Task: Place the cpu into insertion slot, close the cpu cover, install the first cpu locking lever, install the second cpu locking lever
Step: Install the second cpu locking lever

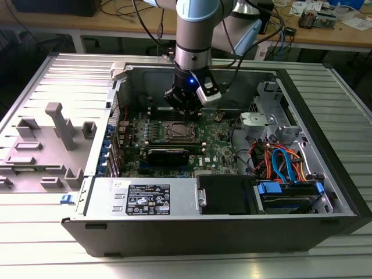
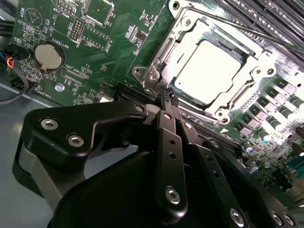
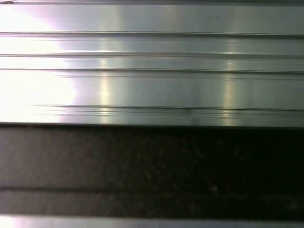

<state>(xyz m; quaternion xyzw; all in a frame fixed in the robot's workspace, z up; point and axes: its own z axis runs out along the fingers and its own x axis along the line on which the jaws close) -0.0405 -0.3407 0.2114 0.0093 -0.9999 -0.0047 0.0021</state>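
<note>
Hovering inside the open computer case (image 1: 325,174) on the ribbed metal bench (image 1: 52,244), the arm hangs straight down over the green motherboard (image 1: 218,145), presumably so it can work on the socket from above. In the second wrist view the end effector (image 2: 167,97) has its two thin fingers (image 2: 164,137) pressed together with nothing between them, their tips just beside a corner of the insertion slot (image 2: 156,71). The cpu (image 2: 206,71) already lies flat in that slot, and the cpu cover (image 2: 247,80) looks folded down around it, framing it. A thin lever rod (image 2: 247,28) runs along the far edge; whether it is latched, I cannot tell. Around it, memory slots (image 2: 280,19) crowd one side, a coin battery (image 2: 50,57) sits well apart, and bundled cables (image 1: 279,160) fill the case's far end.
</note>
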